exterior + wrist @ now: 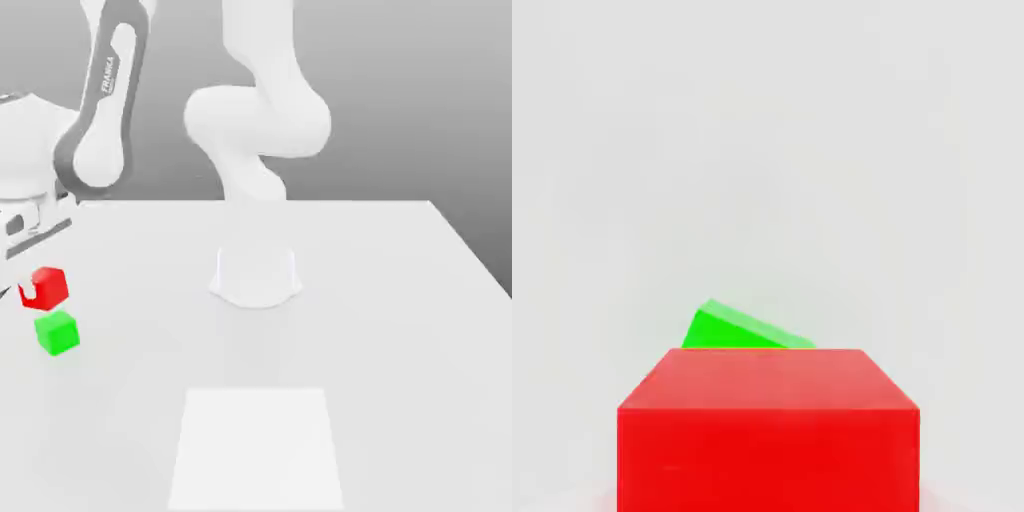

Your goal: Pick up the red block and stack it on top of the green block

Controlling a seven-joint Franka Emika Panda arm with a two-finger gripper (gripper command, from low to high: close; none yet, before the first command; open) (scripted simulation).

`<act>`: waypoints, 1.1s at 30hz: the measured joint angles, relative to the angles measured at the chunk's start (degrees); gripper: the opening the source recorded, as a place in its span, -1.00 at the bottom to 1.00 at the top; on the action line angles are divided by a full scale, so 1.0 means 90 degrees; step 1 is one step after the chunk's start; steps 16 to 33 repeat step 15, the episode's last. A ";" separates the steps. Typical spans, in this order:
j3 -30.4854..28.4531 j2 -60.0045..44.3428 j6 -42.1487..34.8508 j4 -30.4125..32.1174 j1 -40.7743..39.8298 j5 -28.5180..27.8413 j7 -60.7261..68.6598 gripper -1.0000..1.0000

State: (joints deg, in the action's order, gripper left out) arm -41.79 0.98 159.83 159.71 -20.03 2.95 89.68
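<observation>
The red block sits between the claw's fingers at the far left of the exterior view, lifted clear of the table. A pale finger covers part of its near face, leaving a notch in the red. The fingers are pressed together on the block, pinching it.

In the hand view the red block lies close under the camera, its top face and one side face showing, edges square to the frame.

The green block rests on the table just below the claw and a touch toward the exterior view's right. A thin gap shows between the two cubes, so they are apart, not touching. In the hand view a corner of the green block peeks out past the far edge of the red one, turned at an angle to it.

Above the claw the white hand joins a grey-and-white arm link that rises out of frame. The arm's base stands on the table well to the claw's side, near mid-table, and a lighter square patch lies on the table in front of the base
</observation>
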 joint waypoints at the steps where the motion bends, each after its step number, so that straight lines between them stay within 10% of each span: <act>1: 0.0036 -0.0062 0.0038 -0.0003 -0.0007 0.0126 0.0089 -1.00; 15: 0.0517 -0.0949 0.0507 -0.0075 -0.0103 0.1760 0.1270 -1.00; 33: 0.0517 -0.0949 0.0507 -0.0075 -0.0103 0.1760 0.1270 -1.00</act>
